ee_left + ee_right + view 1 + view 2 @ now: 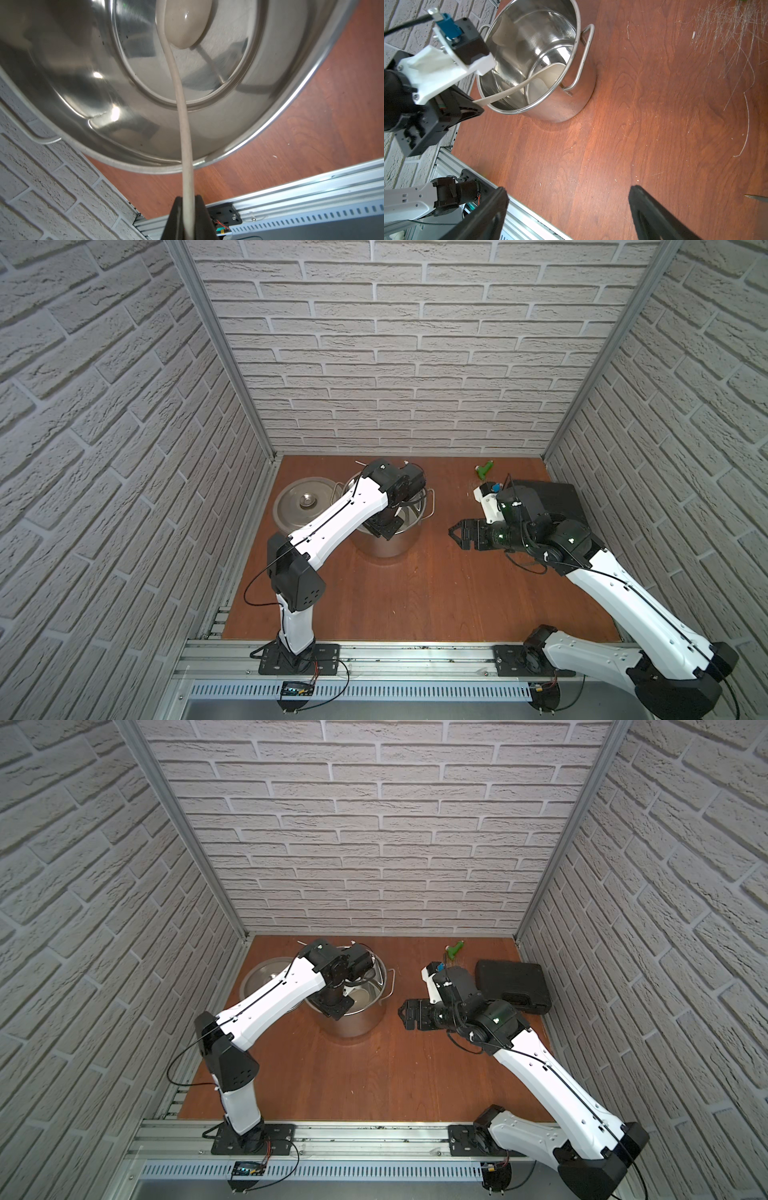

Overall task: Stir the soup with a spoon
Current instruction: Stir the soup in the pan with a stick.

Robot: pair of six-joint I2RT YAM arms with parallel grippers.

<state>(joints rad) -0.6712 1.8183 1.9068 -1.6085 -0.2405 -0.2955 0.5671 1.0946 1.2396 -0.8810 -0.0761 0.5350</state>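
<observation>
Your left gripper (188, 200) is clenched on the spoon (182, 116) at its handle end, so the bowl sits low inside the stockpot (62, 93), near the floor; no soup visible. The lid (291, 499) lies beside the stockpot, leaving the mouth free. Your right gripper (568, 188) stands spread and empty, well apart, which I judge leaves the stirring path clear.

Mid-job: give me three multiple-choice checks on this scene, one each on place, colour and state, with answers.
1. The ladle bowl is: A beside the pot; B inside it; C under it.
2. The ladle is: A cream; B red; C black.
3. The right tool is: A shut on the ladle; B shut on the pot; C open, empty.
Answers: B, both wrist views show the bowl down in the pot. A, handle and bowl are cream. C, its jaws stand wide over the table; the left tool grips the handle.
</observation>
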